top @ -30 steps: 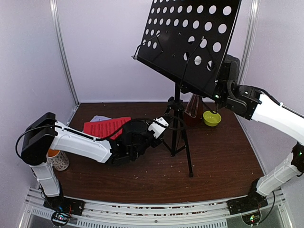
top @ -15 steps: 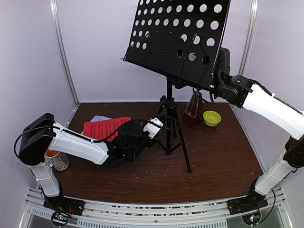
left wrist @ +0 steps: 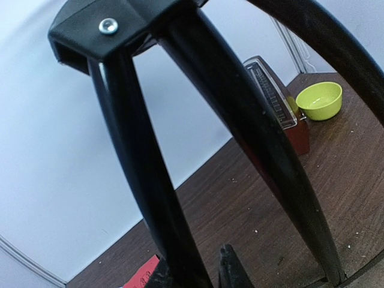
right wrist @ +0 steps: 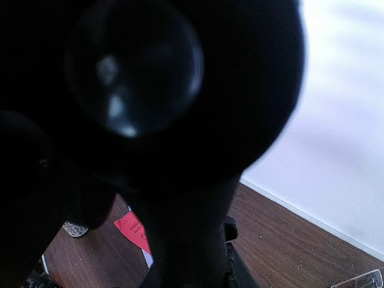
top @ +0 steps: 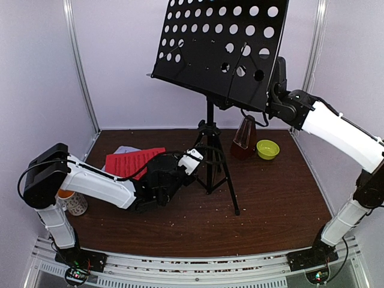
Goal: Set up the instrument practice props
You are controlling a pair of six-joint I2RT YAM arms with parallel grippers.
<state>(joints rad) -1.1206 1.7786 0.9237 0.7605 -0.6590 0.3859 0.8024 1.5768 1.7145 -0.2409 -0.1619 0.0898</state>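
Observation:
The black perforated music stand (top: pixel 222 42) stands on its tripod legs (top: pixel 211 162) at mid-table, its desk tilted high. My left gripper (top: pixel 191 161) is well above the table, shut on one tripod leg (left wrist: pixel 144 180); in the left wrist view that leg runs between its fingers (left wrist: pixel 231 271). My right gripper (top: pixel 271 108) is shut on the stand behind the desk's lower right edge, and the dark stand (right wrist: pixel 180 120) fills the right wrist view. The red sheet (top: pixel 133 161) lies flat over the pale blue-grey sheet (top: pixel 125 149) at the left. The brown metronome (top: pixel 244 137) stands behind the stand.
A yellow-green bowl (top: pixel 267 149) sits right of the metronome at the back. A patterned mug (top: pixel 73 203) stands by the left arm's base. White walls and metal posts close in the back and sides. Crumbs dot the brown table (top: pixel 276 198).
The stand has shifted left and risen more upright, its desk higher. Both arms moved left with it, keeping their grips.

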